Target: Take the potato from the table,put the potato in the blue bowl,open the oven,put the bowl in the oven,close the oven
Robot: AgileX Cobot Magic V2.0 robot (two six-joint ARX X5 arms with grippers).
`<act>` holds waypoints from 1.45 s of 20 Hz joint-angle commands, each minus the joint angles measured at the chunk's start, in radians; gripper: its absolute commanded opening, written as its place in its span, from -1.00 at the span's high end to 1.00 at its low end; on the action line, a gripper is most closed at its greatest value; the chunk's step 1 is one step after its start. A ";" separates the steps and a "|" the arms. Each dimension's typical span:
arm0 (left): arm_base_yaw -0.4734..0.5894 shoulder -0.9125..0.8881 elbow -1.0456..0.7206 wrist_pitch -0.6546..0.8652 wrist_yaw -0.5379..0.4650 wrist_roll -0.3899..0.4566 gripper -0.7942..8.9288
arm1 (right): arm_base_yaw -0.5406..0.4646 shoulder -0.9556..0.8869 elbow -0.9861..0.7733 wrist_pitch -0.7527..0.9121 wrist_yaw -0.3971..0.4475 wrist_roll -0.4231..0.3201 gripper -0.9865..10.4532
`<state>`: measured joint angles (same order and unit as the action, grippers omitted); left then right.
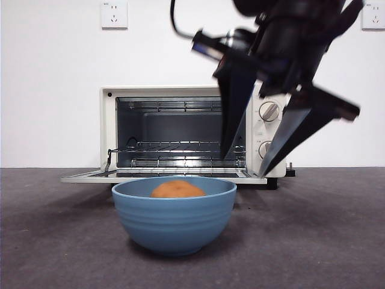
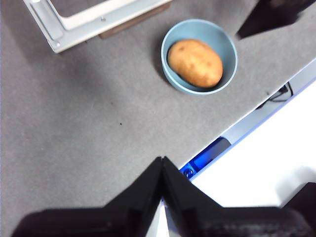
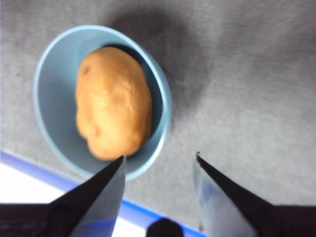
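Grey table (image 1: pixel 337 241) carries the oven (image 1: pixel 186 129), its door (image 1: pixel 162 176) dropped flat. Just before the door stands the bowl (image 1: pixel 174 217) with the potato (image 1: pixel 177 189) lying inside. Above the bowl's rim hangs the right gripper (image 3: pixel 160 165), jaws spread and empty. Left gripper (image 2: pixel 162 165) waits aside, jaws pressed together.

You only see the potato (image 1: pixel 177 189) top above the blue bowl (image 1: pixel 174 218) rim; right gripper (image 1: pixel 245 165) is blurred, covering part of the oven (image 1: pixel 192 132) knobs.
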<state>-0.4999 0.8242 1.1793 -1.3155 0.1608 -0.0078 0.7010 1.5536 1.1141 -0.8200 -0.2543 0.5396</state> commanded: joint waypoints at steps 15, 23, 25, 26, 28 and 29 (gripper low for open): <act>-0.003 -0.096 -0.002 -0.001 0.003 0.008 0.85 | 0.007 0.145 -0.008 0.078 0.050 0.035 0.86; -0.003 -0.098 -0.002 -0.001 0.003 0.008 0.85 | 0.005 0.143 0.120 0.064 0.037 0.097 0.85; -0.003 -0.098 -0.002 -0.001 0.003 0.008 0.85 | 0.003 0.143 0.196 0.032 0.038 0.113 0.85; -0.003 -0.098 -0.002 -0.001 0.003 0.008 0.85 | -0.006 0.144 0.232 0.023 0.038 0.112 0.85; -0.003 -0.098 -0.002 -0.001 0.003 0.007 0.85 | -0.041 0.169 0.325 -0.015 0.046 0.117 0.85; -0.003 -0.098 -0.002 -0.001 0.003 0.007 0.85 | -0.064 0.203 0.391 -0.059 0.046 0.116 0.85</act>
<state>-0.5003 0.7307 1.1793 -1.3163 0.1608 -0.0078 0.6441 1.7332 1.4963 -0.8772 -0.2131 0.6437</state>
